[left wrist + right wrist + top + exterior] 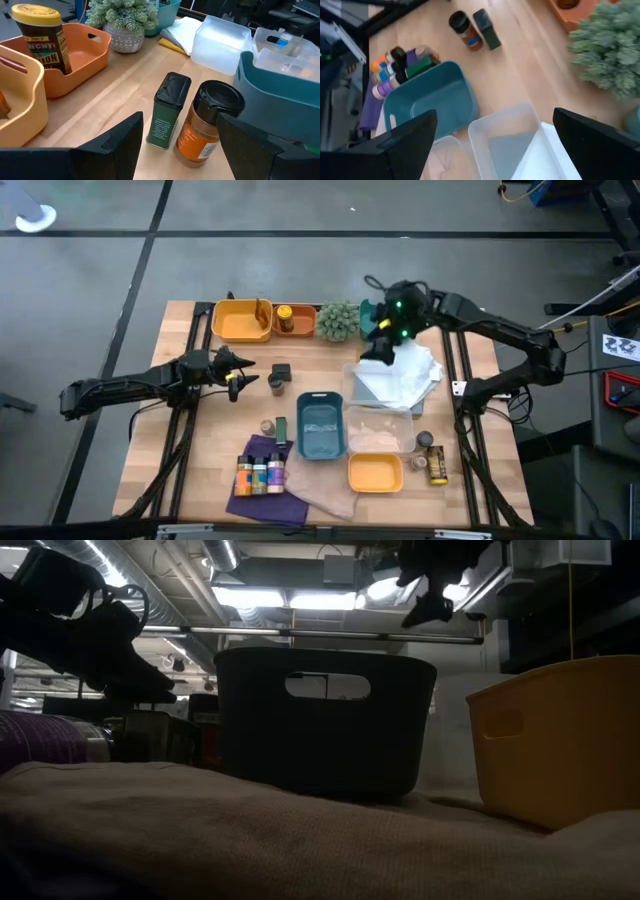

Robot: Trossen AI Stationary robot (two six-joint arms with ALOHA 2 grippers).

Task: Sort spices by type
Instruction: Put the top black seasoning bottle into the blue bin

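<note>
- The left gripper is spread open and holds nothing — the orange spice jar and the green spice tin stand at its 3 o'clock, just beside it.
- The right gripper is spread wide above the clear boxes — both spices lie at its 8 o'clock.

Green tin and orange jar with black lid: upright, side by side, on bare worktop. Yellow-lidded jar upright in orange tray. Row of small coloured bottles on purple cloth. Two dark-lidded jars at the right edge.
</note>
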